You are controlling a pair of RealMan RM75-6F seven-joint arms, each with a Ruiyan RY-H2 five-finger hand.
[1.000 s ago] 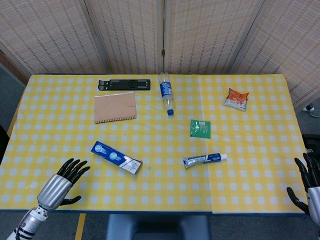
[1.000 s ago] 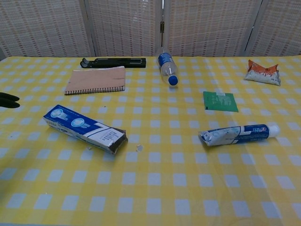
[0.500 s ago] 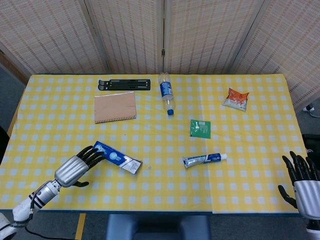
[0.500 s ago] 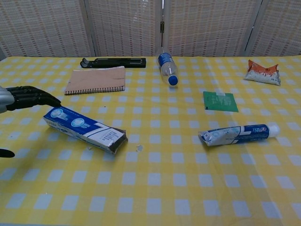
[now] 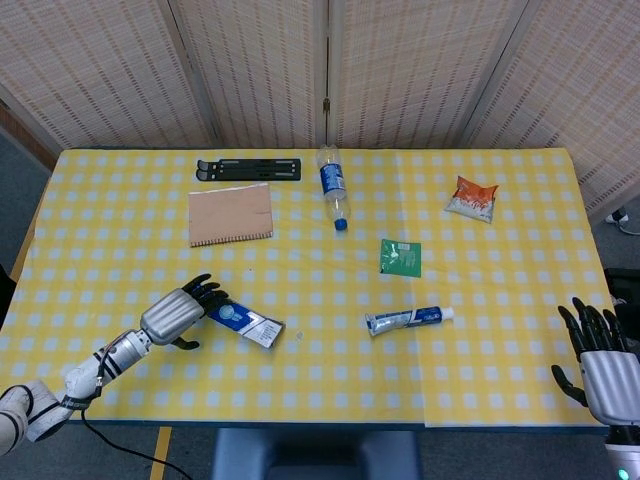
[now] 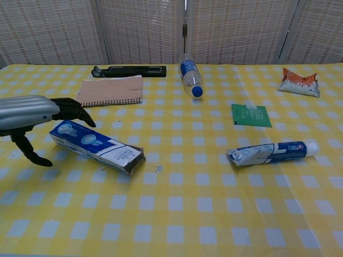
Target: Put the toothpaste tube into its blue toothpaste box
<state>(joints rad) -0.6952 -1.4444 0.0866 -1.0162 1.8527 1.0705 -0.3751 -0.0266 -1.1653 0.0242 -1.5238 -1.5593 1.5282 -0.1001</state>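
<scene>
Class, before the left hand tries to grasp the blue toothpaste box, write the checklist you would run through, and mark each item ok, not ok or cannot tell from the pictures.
1. Left hand at the box's end, fingers apart, holding nothing: ok.
2. Blue toothpaste box lying flat on the table, with nothing on top of it: ok.
3. Box's open end free for loading: cannot tell; the dark end points toward the tube, but its flaps are unclear.
4. Toothpaste tube apart from other things and reachable: ok.
5. Right hand open, at the table's near right corner, away from the tube: ok.
6. Tube's cap pointing away from the box: not ok if it should enter cap first.
</scene>
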